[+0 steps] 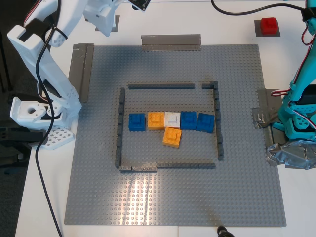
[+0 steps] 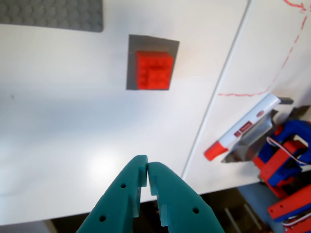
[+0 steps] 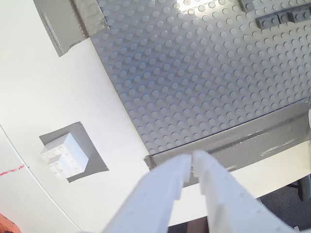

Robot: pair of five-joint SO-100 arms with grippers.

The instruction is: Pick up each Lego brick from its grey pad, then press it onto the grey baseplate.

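The white table (image 1: 148,19) carries the grey baseplate (image 1: 98,197), which fills most of its middle, its edges held down by grey tape strips (image 1: 171,42). On the plate a rectangular outline of thin dark-grey strips (image 1: 120,126) encloses a row of bricks: a blue brick (image 1: 137,122), an orange brick (image 1: 156,120), a white brick (image 1: 172,119) and two more blue bricks (image 1: 188,120), with a second orange brick (image 1: 172,137) just below the row.

My two arms flank the plate, the white arm (image 1: 44,69) at the table's edge on the exterior view's left, the teal arm (image 1: 300,108) at the edge on the exterior view's right.

The red Lego brick (image 2: 154,70) sits squarely on its grey pad (image 2: 132,63) near the table's far corner on the exterior view's right, off the baseplate. My first gripper (image 2: 146,171) hangs above bare table, well apart from that brick, its teal fingers (image 2: 124,194) drawn together at the tips and empty.

A white Lego brick (image 3: 64,155) rests on the other grey pad (image 3: 95,162), on the table just beside the baseplate's taped edge. My second gripper (image 3: 191,162) hovers near it over the tape, its white fingers (image 3: 221,194) nearly touching and holding nothing.
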